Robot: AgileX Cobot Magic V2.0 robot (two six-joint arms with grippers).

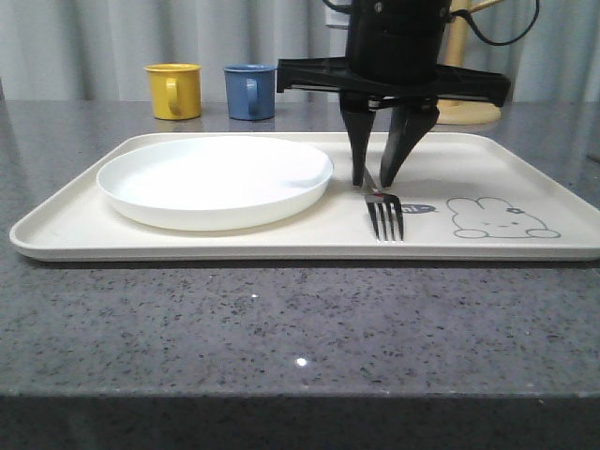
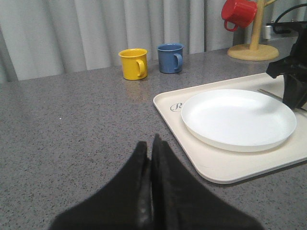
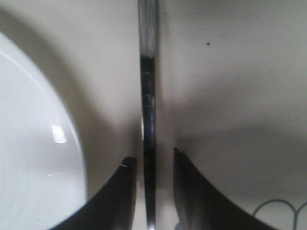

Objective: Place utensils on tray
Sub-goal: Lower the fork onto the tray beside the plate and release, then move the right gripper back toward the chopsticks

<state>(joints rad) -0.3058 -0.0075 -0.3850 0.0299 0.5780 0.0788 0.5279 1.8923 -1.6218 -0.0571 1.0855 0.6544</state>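
The steel fork [image 1: 384, 216] lies flat on the cream tray [image 1: 281, 244], tines toward the front edge, to the right of the round white plate [image 1: 214, 178]. My right gripper [image 1: 371, 181] stands over the fork's handle [image 3: 147, 120], open, one finger on each side of it with a small gap. Beside it, the plate's rim [image 3: 38, 143] shows. My left gripper [image 2: 150, 143] is shut with nothing in it, low over the grey counter to the left of the tray [image 2: 225, 167] and plate [image 2: 238, 117].
A yellow mug [image 1: 174, 90] and a blue mug [image 1: 250, 91] stand behind the tray's back left. A red mug [image 2: 238, 13] hangs on a wooden mug tree [image 2: 253, 48] at the back right. A rabbit drawing [image 1: 502, 217] marks the tray's right part.
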